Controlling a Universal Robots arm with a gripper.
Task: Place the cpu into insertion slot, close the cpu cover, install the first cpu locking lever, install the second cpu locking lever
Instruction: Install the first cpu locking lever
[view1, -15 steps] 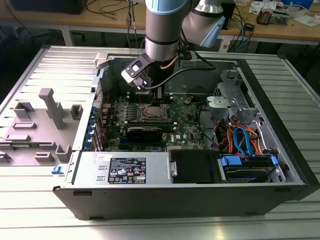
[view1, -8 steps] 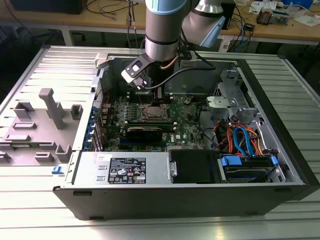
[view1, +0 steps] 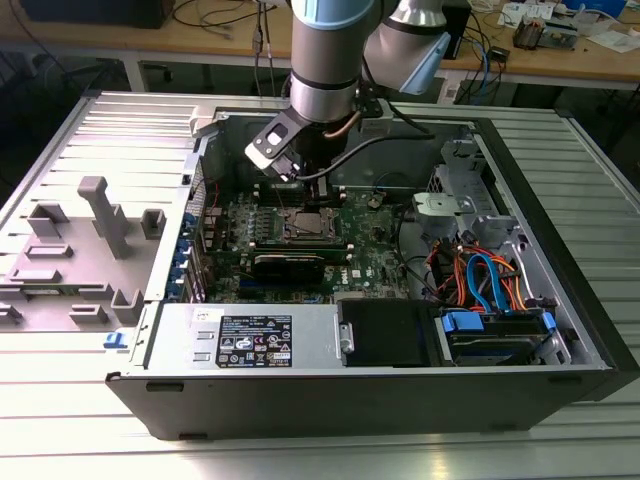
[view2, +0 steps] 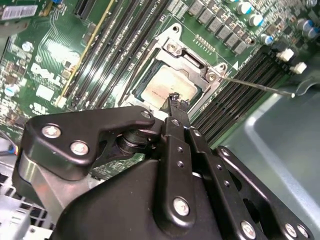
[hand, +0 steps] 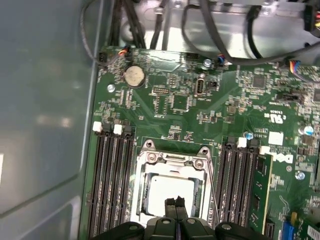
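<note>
Jaws are clenched shut on nothing, and the gripper tip is right at one edge of the cpu; can't tell if it's touching. The chip's dull silver-grey top sits flat in the insertion slot, mid green board, with the cpu cover framing it. My worry: an off-centre push scratches the chip or bends that thin wire lever.

Ribbed silver aluminium tabletop, bright glare at near edge. Far side: long light-wood workbench, strewn with cables.
</note>
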